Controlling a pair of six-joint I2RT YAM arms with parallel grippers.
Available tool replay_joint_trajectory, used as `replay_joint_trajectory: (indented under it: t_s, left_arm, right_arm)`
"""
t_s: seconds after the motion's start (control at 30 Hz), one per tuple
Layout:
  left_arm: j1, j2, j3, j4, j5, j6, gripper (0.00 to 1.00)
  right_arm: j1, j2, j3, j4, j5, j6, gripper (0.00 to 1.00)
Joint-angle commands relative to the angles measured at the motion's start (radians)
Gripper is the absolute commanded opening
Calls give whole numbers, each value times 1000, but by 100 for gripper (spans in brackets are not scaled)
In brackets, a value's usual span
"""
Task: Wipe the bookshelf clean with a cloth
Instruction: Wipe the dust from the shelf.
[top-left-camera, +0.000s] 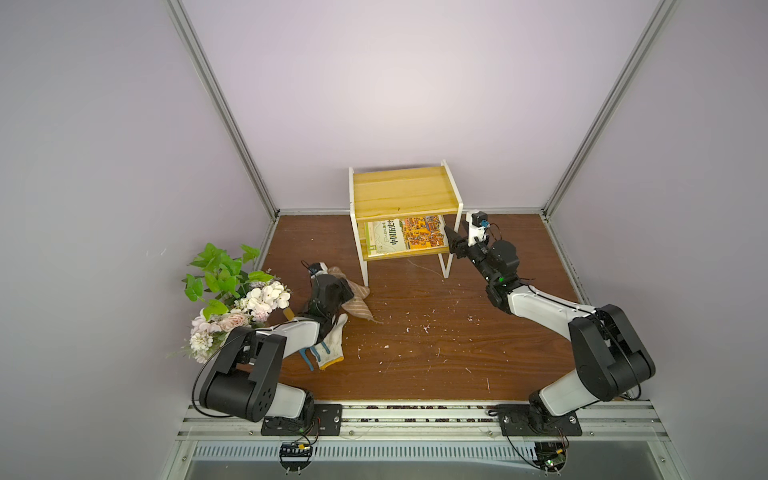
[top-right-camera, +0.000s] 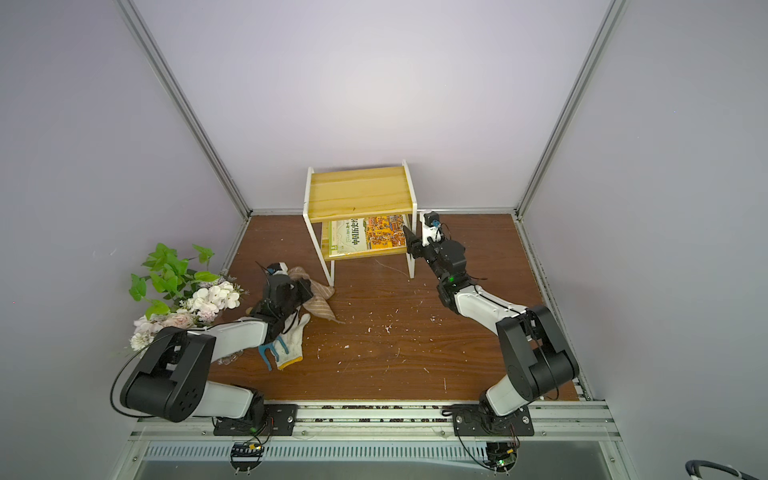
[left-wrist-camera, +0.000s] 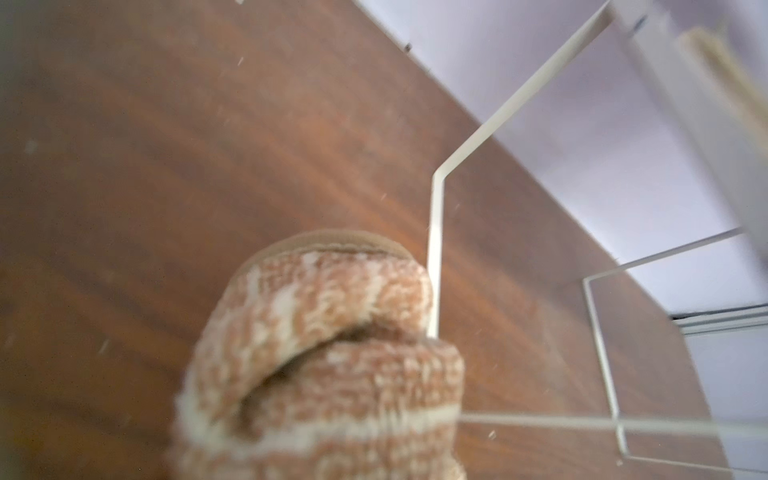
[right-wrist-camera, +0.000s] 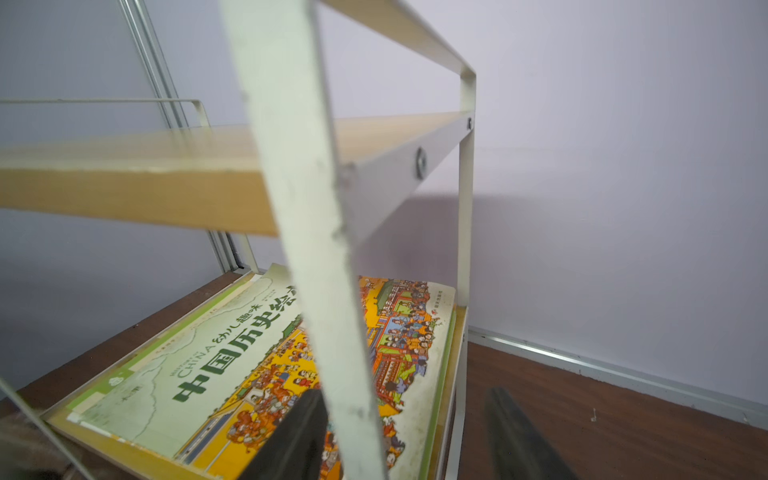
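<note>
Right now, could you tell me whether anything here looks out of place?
White crumbs litter the table in front of the bookshelf, and a stray glove lies partly beneath the left arm.

Bookshelf leg (right-wrist-camera: 311, 249) between right jaws

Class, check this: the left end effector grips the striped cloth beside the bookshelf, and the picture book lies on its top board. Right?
No. The picture book lies on the lower board, as both top views show. The left end effector does grip the striped cloth beside the bookshelf.
</note>
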Motion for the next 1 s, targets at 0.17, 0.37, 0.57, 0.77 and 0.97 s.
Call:
replay_joint_trajectory:
  t_s: [0.17, 0.37, 0.57, 0.77, 0.97]
  left_arm:
    - [61, 185, 173, 77, 639, 51, 0]
    - [79, 315, 274, -121, 644, 153, 0]
    - [81, 388, 515, -272, 538, 238, 0]
    - [82, 665, 725, -447, 429, 326, 0]
    - [81, 738, 919, -539, 366, 381, 0]
  right_arm:
    - [1, 13, 9, 79, -105, 29, 61]
    - [1, 23, -17, 96, -116, 65, 61]
    - [4, 28, 51, 43, -104, 52, 63]
    - [3, 44, 60, 1, -66, 71, 63]
    - [6, 47, 96, -31, -68, 72, 64]
